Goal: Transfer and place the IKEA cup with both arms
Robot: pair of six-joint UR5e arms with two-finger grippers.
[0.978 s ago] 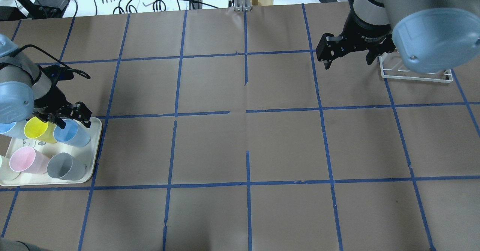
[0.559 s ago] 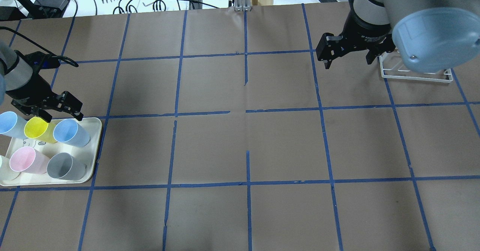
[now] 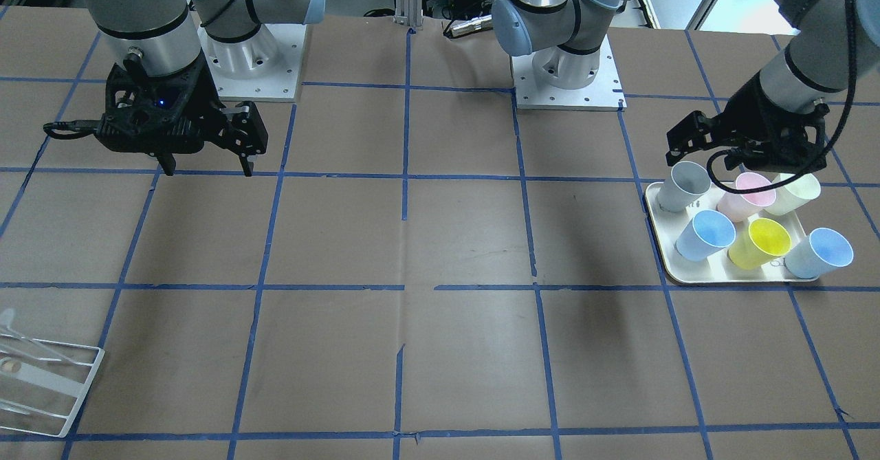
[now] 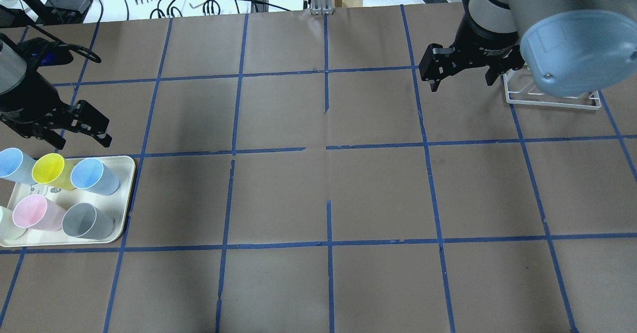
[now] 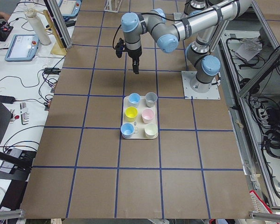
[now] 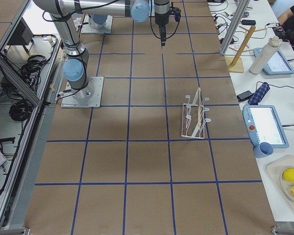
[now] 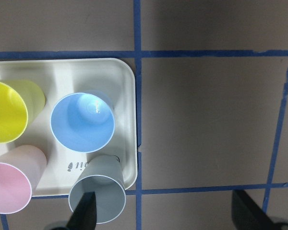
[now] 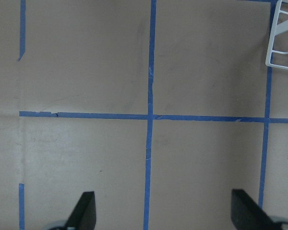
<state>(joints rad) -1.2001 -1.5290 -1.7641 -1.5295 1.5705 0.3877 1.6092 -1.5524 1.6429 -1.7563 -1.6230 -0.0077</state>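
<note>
Two pale blue cups stand upright on a cream tray (image 4: 125, 193): one at its inner corner (image 4: 93, 176) (image 3: 708, 234) (image 7: 82, 122), one at the outer end (image 4: 12, 164) (image 3: 821, 252). My left gripper (image 4: 83, 141) (image 3: 708, 157) (image 7: 165, 215) is open and empty, raised above the tray's edge; in the wrist view the inner blue cup lies below it, left of centre. My right gripper (image 4: 460, 79) (image 3: 206, 168) (image 8: 165, 211) is open and empty over bare table at the far right.
The tray also holds a yellow cup (image 4: 50, 169), a grey cup (image 4: 84, 221), a pink cup (image 4: 32, 212) and a pale green cup (image 3: 794, 192). A white wire rack (image 4: 547, 99) (image 3: 41, 377) stands beside my right gripper. Blue tape lines grid the brown table.
My left gripper has pulled back and up from the yellow and inner blue cups, still open and empty. The cups have not moved. The right arm has barely moved.
</note>
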